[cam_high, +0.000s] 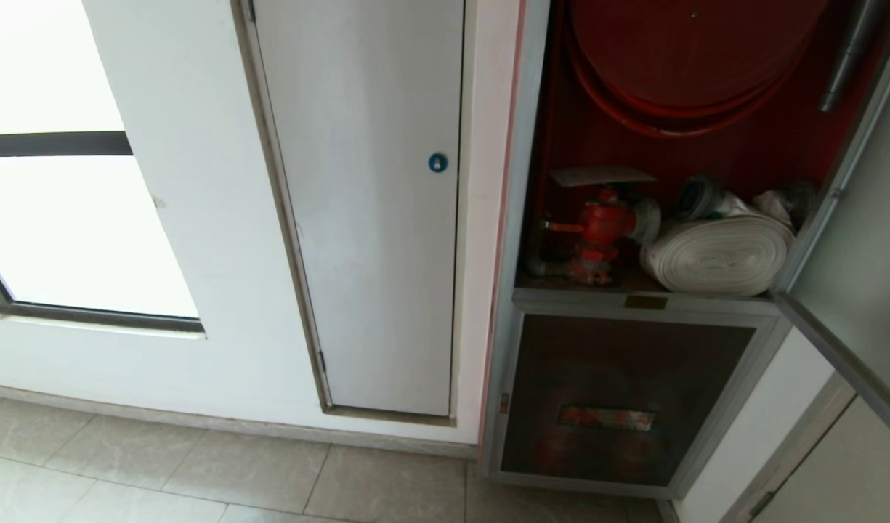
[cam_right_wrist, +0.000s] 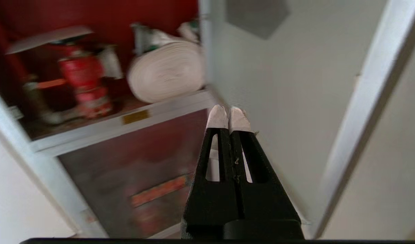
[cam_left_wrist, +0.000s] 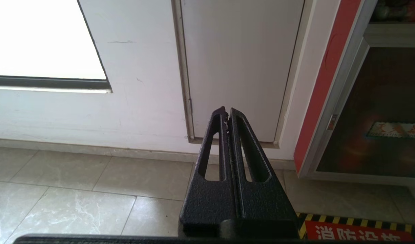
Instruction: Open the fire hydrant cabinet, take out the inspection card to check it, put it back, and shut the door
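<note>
Nearest, pale floor tiles run to the white wall; the left gripper hangs closed and empty over them, facing the plain white door. The right gripper, fingers pressed together and holding nothing, points beside the door, swung open rightward. Beyond, the fire hydrant cabinet shows its red valve, rolled hose, and the inspection card lying atop the valve.

Overexposed window, right wrist view blurred

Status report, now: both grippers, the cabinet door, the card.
Left gripper shut, empty, parked low facing the white door. Right gripper shut, empty, before the open door. Inspection card lying atop the hydrant valve, path unobstructed.
</note>
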### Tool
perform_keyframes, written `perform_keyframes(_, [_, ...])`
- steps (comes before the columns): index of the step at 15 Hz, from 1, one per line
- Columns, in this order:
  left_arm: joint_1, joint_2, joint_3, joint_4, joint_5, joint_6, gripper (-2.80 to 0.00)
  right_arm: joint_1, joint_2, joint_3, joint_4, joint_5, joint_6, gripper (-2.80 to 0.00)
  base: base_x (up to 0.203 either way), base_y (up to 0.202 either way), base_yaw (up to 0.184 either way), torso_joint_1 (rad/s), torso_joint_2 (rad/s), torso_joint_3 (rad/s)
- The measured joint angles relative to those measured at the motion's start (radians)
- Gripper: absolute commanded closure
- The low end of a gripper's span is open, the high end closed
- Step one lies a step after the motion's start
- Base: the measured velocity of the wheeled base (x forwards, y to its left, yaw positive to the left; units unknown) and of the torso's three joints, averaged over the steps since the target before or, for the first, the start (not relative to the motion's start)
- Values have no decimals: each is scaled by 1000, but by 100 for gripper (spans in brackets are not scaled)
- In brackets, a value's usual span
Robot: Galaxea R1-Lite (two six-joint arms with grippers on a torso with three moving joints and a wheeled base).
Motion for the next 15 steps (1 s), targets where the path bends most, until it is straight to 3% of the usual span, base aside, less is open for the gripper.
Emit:
perform_keyframes(5, [0, 0, 0, 0, 0, -1, 0, -1, 121, -12, -150, -190, -64, 0, 0, 0, 0, 0, 0, 0])
perform_keyframes(10, [0, 0, 0, 0, 0, 0, 0, -27, 264, -26, -323, -278, -126, 0, 0, 0, 0, 0, 0, 0])
perform_keyframes(12, [0, 0, 0, 0, 0, 0, 0, -88, 326, -29, -411, -280, -140, 0, 0, 0, 0, 0, 0, 0])
perform_keyframes(15, [0, 0, 0, 0, 0, -1, 0, -280, 408, -24, -536, -218, -140, 0, 0, 0, 0, 0, 0, 0])
